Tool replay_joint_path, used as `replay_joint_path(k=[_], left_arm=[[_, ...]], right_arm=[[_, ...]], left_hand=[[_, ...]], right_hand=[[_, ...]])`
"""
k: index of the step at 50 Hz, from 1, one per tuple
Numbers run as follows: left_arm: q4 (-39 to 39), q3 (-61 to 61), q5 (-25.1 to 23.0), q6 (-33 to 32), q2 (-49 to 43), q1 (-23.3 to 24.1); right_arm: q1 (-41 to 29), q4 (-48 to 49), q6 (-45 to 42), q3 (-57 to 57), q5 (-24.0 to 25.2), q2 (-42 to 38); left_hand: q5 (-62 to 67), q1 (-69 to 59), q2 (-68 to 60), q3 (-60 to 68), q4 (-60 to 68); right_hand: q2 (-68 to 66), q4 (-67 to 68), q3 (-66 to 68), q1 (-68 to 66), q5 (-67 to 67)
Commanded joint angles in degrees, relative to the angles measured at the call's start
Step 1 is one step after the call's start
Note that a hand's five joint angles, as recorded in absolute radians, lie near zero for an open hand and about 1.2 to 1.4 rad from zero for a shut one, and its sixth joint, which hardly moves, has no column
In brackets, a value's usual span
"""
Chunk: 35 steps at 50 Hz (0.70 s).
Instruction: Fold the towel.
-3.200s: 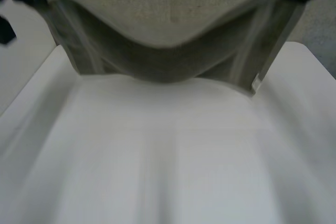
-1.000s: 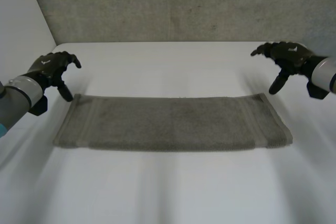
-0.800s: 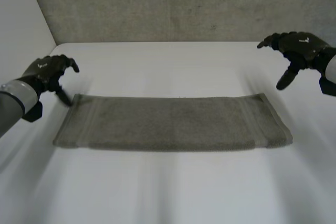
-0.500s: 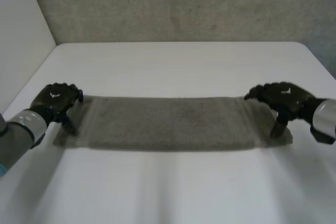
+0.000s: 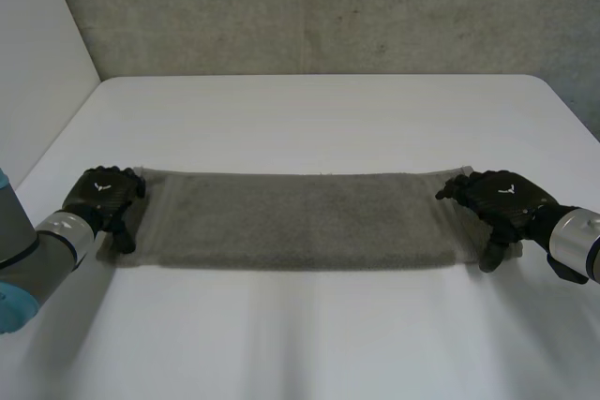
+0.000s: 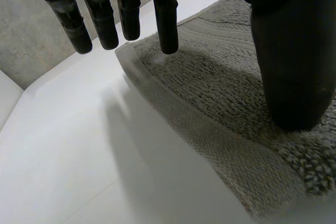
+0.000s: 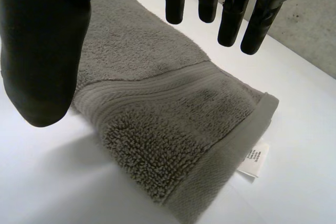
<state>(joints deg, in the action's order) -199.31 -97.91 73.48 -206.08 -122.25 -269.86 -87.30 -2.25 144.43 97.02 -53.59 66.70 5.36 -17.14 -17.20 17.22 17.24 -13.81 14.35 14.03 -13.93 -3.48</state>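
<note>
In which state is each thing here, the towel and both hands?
towel: flat on the table, a long strip.
left hand: open, over the towel's left end.
right hand: open, over the towel's right end.
label: sticking out under a towel corner.

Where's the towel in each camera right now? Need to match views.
Head view: towel flat on the table, spanning left hand to right hand.
Left wrist view: its end beneath the left hand.
Right wrist view: its end, with white label, beneath the right hand.
Shared landmark: the ribbed band.
</note>
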Motion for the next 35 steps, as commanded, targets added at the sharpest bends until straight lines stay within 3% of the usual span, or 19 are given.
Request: replay_joint_path(k=[1, 9, 18, 23, 25, 26, 27, 35], left_arm=[[0.24, -0.53, 0.08, 0.33, 1.05, 0.03], [0.77, -2.02, 0.08, 0.94, 4.48, 0.21], [0.77, -3.69, -0.09, 1.82, 7.46, 0.65], [0.85, -4.13, -0.36, 4.37, 8.87, 0.65], [0.85, -4.13, -0.53, 5.51, 9.13, 0.65], [0.85, -4.13, -0.53, 5.51, 9.13, 0.65], [0.85, -4.13, -0.45, 5.69, 9.13, 0.65], [0.85, -4.66, -0.53, 5.86, 11.15, 0.47]], right_arm=[[0.02, 1.37, -0.56, 0.02, -0.11, -0.34], [0.02, 3.22, -1.26, -0.34, -1.43, -2.19], [1.25, 3.66, -5.92, -0.95, -6.88, -5.35], [1.43, 3.83, -7.67, -1.13, -7.06, -6.14], [1.6, 3.92, -7.67, -1.56, -7.14, -6.14], [1.6, 3.92, -7.67, -1.57, -7.14, -6.14], [1.69, 3.92, -7.59, -1.91, -7.23, -6.14], [7.13, 3.83, -7.58, -3.93, -8.99, -2.29]], left_hand=[[0.07, 1.71, 1.77, -1.79, -1.81], [0.07, 1.71, 1.77, -1.79, -1.81], [-0.1, 1.88, 1.94, -1.96, -1.98], [-0.1, 1.88, 1.94, -1.96, -1.98], [-0.1, 1.88, 1.94, -1.96, -1.98], [-0.1, 1.88, 1.94, -1.96, -1.98], [0.07, 1.71, 1.78, -1.79, -1.81], [-0.1, 1.88, 1.94, -1.96, -1.98]], right_hand=[[0.7, -1.24, -0.91, 0.82, 0.37], [-2.16, 1.62, 1.94, -2.04, -2.49], [-13.09, 12.55, 12.88, -12.97, -13.43], [-26.89, 26.35, 26.67, -26.77, -27.22], [-44.76, 44.22, 44.55, -44.65, -45.1], [-44.88, 44.34, 44.67, -44.77, -45.22], [-61.04, 60.5, 60.82, -60.92, -61.37], [-66.19, 65.65, 65.97, -66.07, -66.52]])
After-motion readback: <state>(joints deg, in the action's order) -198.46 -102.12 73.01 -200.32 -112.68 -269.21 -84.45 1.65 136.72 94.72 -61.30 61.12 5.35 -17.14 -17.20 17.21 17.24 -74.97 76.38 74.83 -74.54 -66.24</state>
